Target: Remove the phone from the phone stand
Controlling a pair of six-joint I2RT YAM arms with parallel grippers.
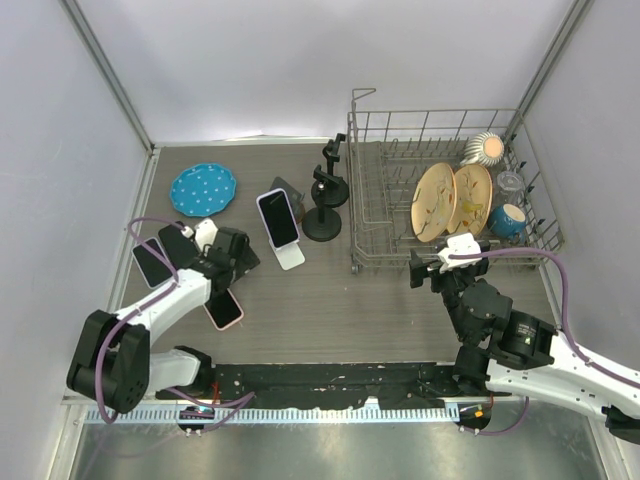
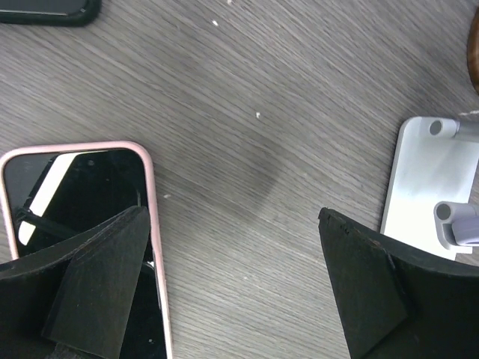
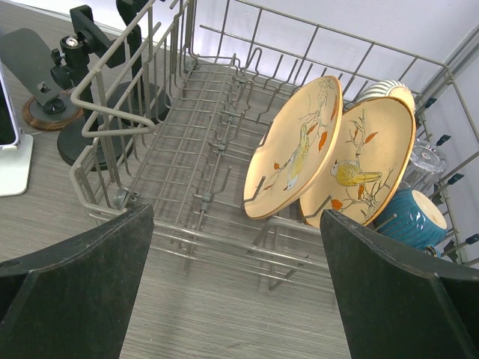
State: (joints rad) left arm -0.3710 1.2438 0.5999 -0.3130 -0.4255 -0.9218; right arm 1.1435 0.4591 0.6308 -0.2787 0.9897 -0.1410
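Approach step: left gripper [image 2: 232, 215] empty, jaws spread, low beside white metal phone stand [image 2: 428, 183]. White-edged black-screen phone [image 1: 278, 217] propped there; next, lift and clasp it.

You are looking down from above the near edge over the whole counter [image 1: 380, 310], left wrist view hovering close near the left edge, right wrist view facing the dish rack [image 3: 196, 161] at the far-right corner, all three sharing the phone stand [image 2: 426, 179].

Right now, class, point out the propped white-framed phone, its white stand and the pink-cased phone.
White-framed phone [image 1: 278, 218], top external view, screen middle.
White stand [image 2: 426, 176], left wrist view, flat base.
Pink-cased phone [image 2: 86, 187], left wrist view, dark screen.
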